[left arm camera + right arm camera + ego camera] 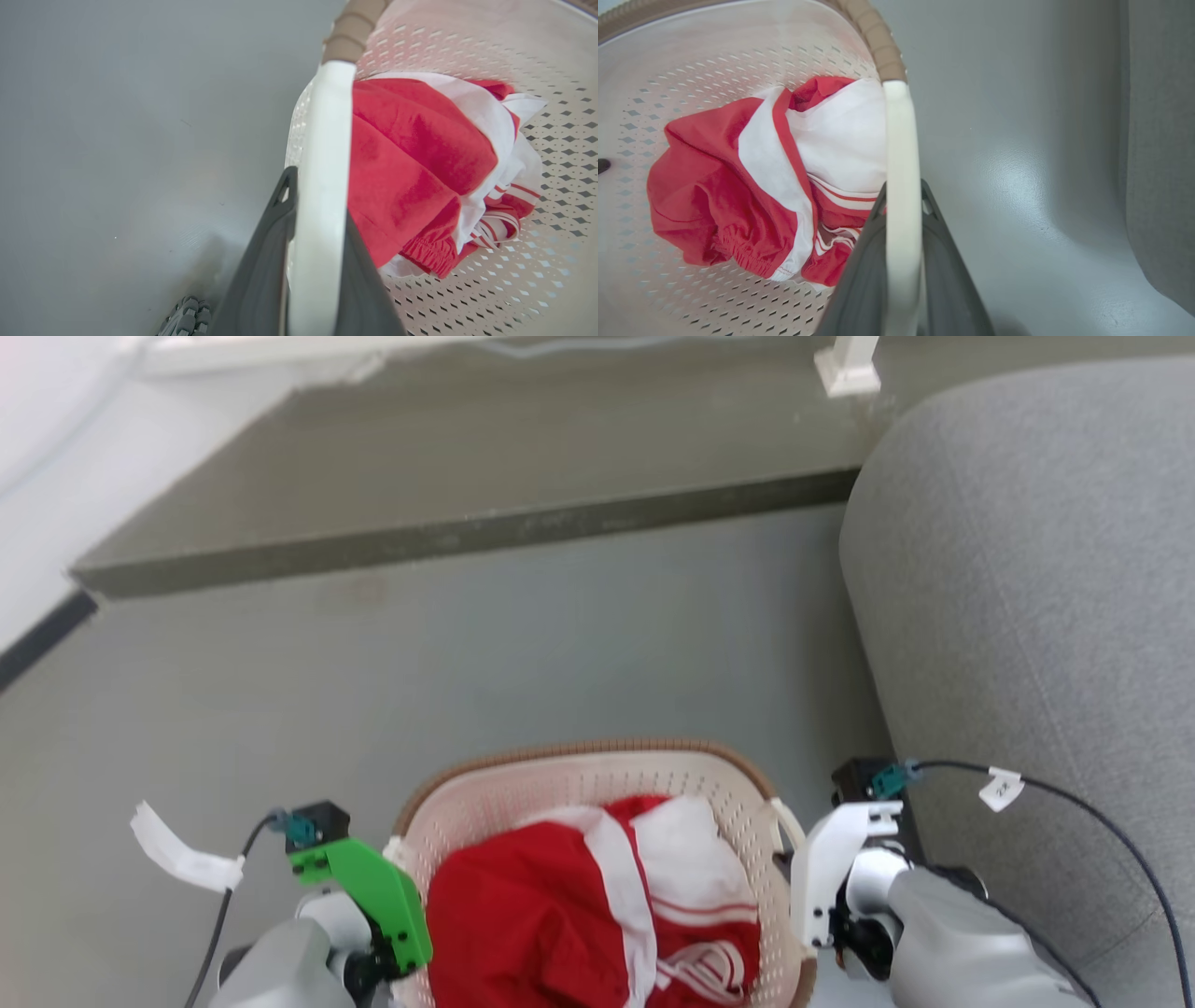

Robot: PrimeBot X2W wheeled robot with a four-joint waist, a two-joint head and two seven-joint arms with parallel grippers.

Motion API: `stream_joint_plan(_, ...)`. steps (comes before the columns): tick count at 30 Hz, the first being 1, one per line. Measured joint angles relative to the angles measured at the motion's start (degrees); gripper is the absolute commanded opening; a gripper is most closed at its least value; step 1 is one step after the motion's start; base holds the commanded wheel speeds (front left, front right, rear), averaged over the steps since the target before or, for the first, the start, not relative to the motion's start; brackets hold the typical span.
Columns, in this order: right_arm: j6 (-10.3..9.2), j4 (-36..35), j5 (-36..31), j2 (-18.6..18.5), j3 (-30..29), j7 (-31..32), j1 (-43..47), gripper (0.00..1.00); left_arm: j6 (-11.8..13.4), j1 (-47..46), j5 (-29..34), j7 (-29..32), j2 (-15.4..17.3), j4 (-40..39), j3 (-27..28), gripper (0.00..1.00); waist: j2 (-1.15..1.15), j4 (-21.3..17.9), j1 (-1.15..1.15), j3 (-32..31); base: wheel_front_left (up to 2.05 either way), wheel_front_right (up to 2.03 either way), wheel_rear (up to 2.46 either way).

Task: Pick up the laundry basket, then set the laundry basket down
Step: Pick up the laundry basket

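Two grips: one per handle.
Left gripper: clamped on left handle.
Laundry basket: between the two, contact with floor unclear.
Right gripper: clamped on right handle.
Sofa: close on right, snag risk.
Risk: tilt or handle slip from uneven lift.

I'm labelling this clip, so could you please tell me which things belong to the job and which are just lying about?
Job: basket; left tool; right tool, both gripping it.
Lying about: clothes in the basket; sofa; step.
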Motion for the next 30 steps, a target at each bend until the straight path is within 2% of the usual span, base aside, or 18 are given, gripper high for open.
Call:
stream_joint_plan(14,0.02,0.34,1.02,0.27,0.54,2.26,4.68,0.00,0.01,5.25,-1.04,2.07,-0.14,0.13,0.14,0.00,0.00,0.33,0.00,-8.36,0.00,0.00,0.00)
stream_joint_plan(30,0.00,0.43,2.18,0.29,1.04,3.67,5.08,0.00,0.53,6.47,-1.54,3.08,-0.16,0.13,0.13,0.00,0.00,0.56,0.00,-10.08,0.00,0.00,0.00)
